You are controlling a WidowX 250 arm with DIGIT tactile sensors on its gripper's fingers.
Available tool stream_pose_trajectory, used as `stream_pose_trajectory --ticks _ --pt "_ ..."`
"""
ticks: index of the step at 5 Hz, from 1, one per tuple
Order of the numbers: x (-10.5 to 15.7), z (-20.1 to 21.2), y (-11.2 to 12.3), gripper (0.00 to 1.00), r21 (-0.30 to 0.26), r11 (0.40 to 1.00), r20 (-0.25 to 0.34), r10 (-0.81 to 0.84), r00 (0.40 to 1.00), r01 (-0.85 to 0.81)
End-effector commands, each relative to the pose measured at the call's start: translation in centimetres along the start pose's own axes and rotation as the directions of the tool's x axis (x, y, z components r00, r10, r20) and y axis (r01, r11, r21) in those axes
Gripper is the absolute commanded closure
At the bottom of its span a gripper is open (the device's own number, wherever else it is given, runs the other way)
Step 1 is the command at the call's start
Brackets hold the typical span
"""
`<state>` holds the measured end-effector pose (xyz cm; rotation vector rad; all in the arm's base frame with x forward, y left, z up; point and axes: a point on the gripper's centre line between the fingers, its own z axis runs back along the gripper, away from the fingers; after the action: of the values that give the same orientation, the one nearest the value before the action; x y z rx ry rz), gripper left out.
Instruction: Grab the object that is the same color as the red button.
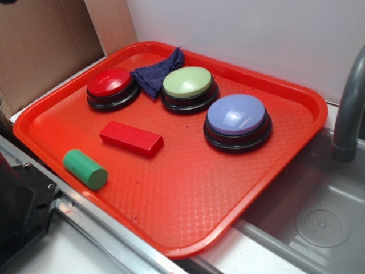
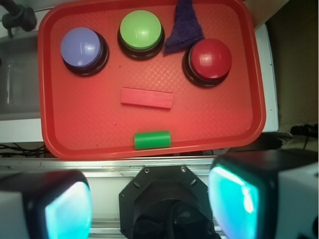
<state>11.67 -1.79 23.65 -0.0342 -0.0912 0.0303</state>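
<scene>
Block first: your red block lies flat on the red tray, in its open middle, with nothing touching it. Just nearer the front rim you have the green cylinder on its side, apart from the block. Along the back row sit the red button, the green-topped button and the lavender button, with a dark blue cloth tucked between the red and green ones. In the wrist view your hand hangs back off the tray, its two fingers spread wide apart and holding nothing, well clear of the block
</scene>
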Motion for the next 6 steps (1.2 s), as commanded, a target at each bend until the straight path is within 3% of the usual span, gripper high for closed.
stream_pose_trajectory --ticks 1,3,5,6 --pt "0.0 0.0 0.0 0.0 0.0 1.0 0.0 0.0 1.0 0.0" --pt "2.8 -2.8 0.6 0.0 0.036 0.956 0.002 -0.293 0.956 0.293" --pt "5.2 -6.2 1.4 0.0 0.022 0.815 0.035 -0.579 0.814 0.579" --pt "6.6 -8.9 1.8 0.0 0.052 0.74 -0.008 -0.671 0.741 0.671"
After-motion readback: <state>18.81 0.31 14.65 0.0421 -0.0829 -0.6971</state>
